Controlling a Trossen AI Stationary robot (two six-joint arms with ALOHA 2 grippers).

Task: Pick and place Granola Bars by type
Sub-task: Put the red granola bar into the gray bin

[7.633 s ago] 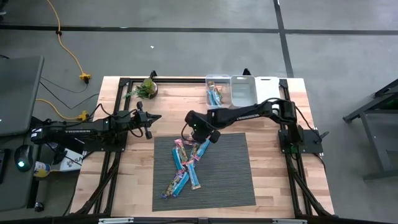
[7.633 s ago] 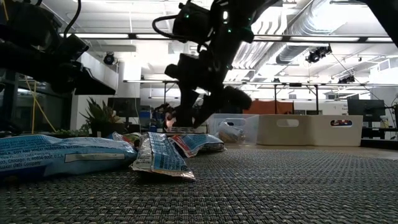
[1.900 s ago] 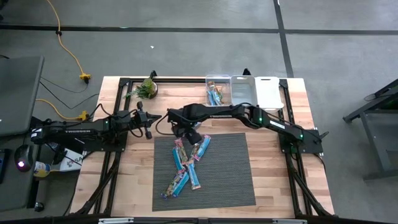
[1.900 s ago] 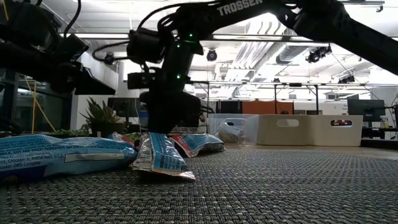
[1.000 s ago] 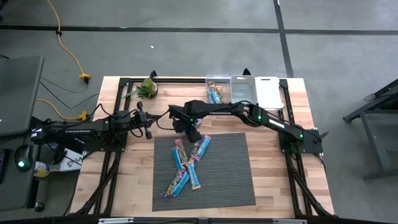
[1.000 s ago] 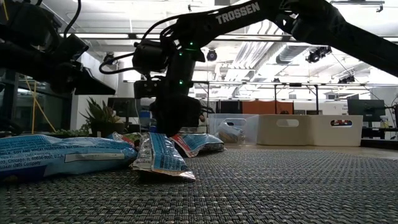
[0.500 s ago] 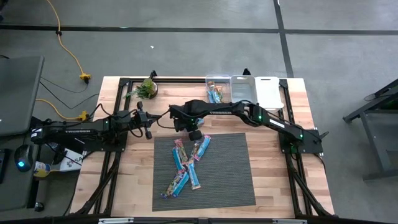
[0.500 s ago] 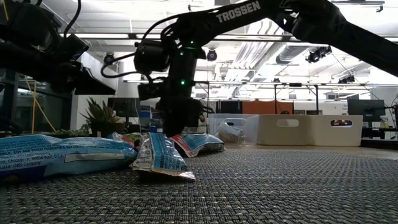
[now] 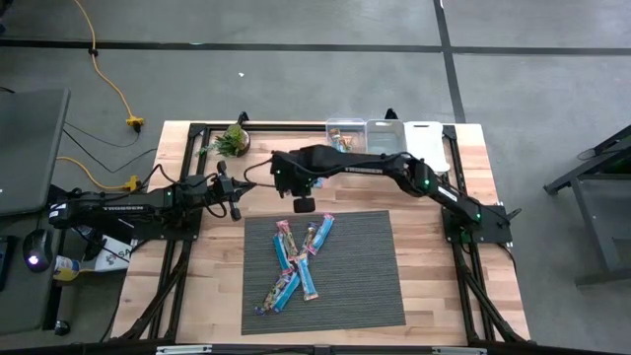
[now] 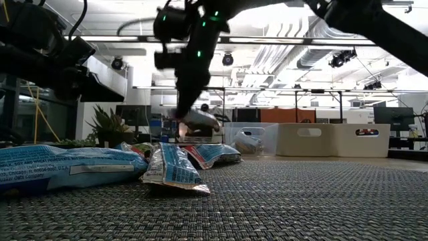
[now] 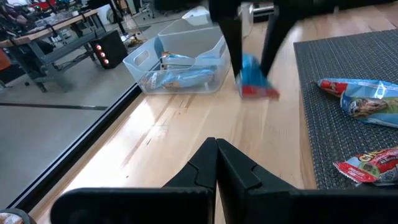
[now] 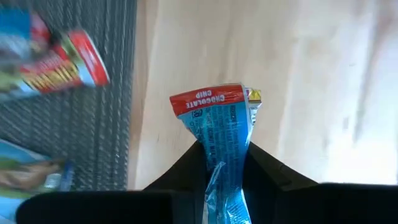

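1. Table (image 9: 434,286) of pale wood carries a dark woven mat (image 9: 365,276). On the mat lies the loose pile of Granola Bars (image 9: 296,261), blue and red wrappers crossing one another.
2. Left arm waits at the table's left side. The left gripper (image 9: 237,197) has its fingers pressed together on nothing.
3. Right gripper (image 9: 303,204) has risen off the pile since a second ago and now hangs over bare wood just beyond the mat's far edge. Its fingers have narrowed onto a light blue bar (image 12: 219,140) with a red end.
4. Light blue bar dangles clear of the mat in the low view, so the pick looks done and the carry begun.
5. Clear bin (image 9: 342,145) at the far edge already holds what seem to be blue-wrapped bars, though they show too small to be sure. It is probably the matching spot.
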